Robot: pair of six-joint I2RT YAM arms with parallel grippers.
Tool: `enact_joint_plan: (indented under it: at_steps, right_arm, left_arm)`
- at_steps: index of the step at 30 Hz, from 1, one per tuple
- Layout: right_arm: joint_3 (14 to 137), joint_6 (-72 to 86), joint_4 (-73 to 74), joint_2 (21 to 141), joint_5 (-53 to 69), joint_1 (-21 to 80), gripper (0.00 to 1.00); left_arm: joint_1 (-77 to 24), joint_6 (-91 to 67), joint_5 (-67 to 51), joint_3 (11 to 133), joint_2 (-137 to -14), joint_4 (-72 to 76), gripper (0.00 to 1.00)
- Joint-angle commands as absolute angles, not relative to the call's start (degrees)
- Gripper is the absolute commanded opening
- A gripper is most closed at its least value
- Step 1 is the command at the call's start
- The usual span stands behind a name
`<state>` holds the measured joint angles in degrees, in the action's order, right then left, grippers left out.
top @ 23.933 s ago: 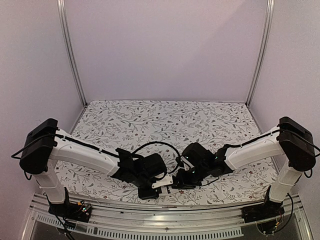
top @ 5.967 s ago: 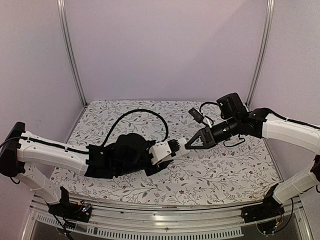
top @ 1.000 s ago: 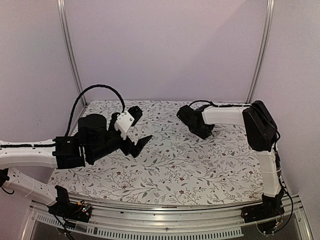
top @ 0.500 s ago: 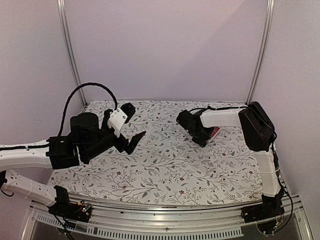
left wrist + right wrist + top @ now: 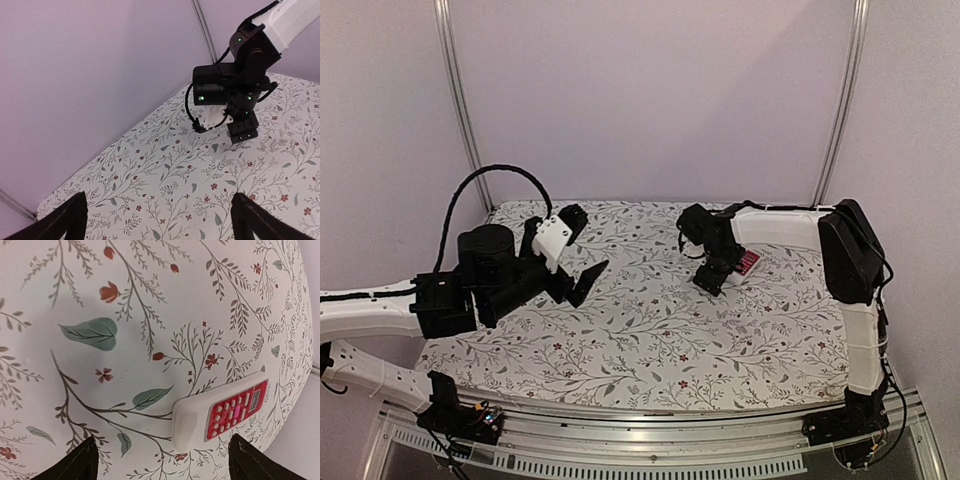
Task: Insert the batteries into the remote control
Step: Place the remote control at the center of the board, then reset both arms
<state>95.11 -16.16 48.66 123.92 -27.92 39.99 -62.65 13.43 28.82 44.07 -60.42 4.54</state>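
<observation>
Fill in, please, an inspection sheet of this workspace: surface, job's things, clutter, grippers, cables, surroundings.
Surface: floral cloth, lying flat.
Job's things: remote control lies red face up on the cloth, far right; batteries: nothing seen.
Clutter: nothing seen.
Grippers: left gripper open, empty, raised above the cloth; right gripper open, next to the remote control, not holding it.
Cables: black cable loops above the left arm.
Surroundings: pale walls, metal posts in the back corners.

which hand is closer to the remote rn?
The right hand, open, right beside the remote lying red face up. The left hand, also open, is well off to the other side.
</observation>
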Motion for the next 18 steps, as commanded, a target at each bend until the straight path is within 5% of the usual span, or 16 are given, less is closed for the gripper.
enact_joint_plan:
  at_steps: [1,5,18]
  right_arm:
    - [92.01,-12.17,41.07,111.88,-12.05,37.37,0.9]
    - [80.58,-4.23,26.58,99.33,-1.95,29.4,0.99]
    - [36.17,18.47,-13.44,73.11,19.54,-9.97,0.99]
  left_arm:
    - [-60.5,10.87,28.62,43.26,-60.34,3.25,1.0]
    - [-56.44,4.92,27.11,43.16,-62.27,2.82,1.0]
    - [-32.58,-12.1,24.03,36.81,-64.45,8.97,1.0]
